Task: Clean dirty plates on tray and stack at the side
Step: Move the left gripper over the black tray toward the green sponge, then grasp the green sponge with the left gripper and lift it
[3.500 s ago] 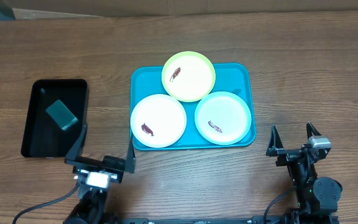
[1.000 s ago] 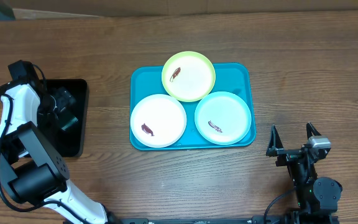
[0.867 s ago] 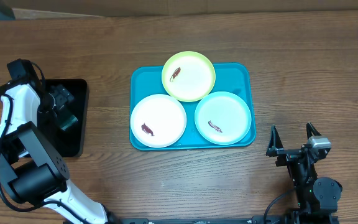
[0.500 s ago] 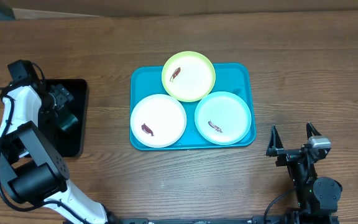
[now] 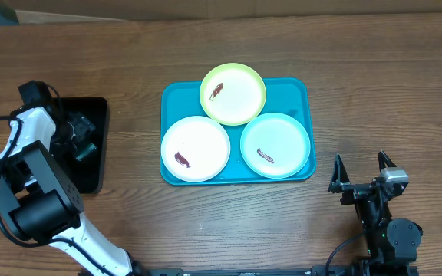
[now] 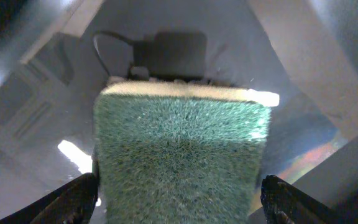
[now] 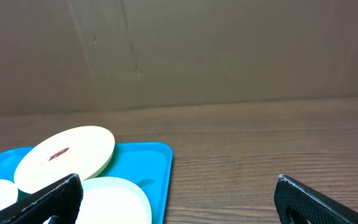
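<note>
The turquoise tray (image 5: 298, 88) holds three plates: a yellow-green plate (image 5: 233, 93) at the back, a white plate (image 5: 196, 148) at front left and a white plate (image 5: 275, 145) at front right, each with a dark smear. My left gripper (image 5: 79, 136) is down in the black bin (image 5: 90, 175). In the left wrist view it (image 6: 179, 190) is open, with its fingers on either side of a green sponge (image 6: 182, 155). My right gripper (image 5: 363, 170) is open and empty, right of the tray's front corner. Its wrist view shows the yellow-green plate (image 7: 65, 155) and the tray (image 7: 157, 168).
The black bin stands on the wooden table left of the tray. Bare wood lies between bin and tray and to the right of the tray. A cardboard wall (image 7: 229, 50) runs along the back of the table.
My left arm has swung from the front of the table into the black bin and settled over the sponge. The right arm and the plates have not moved.
</note>
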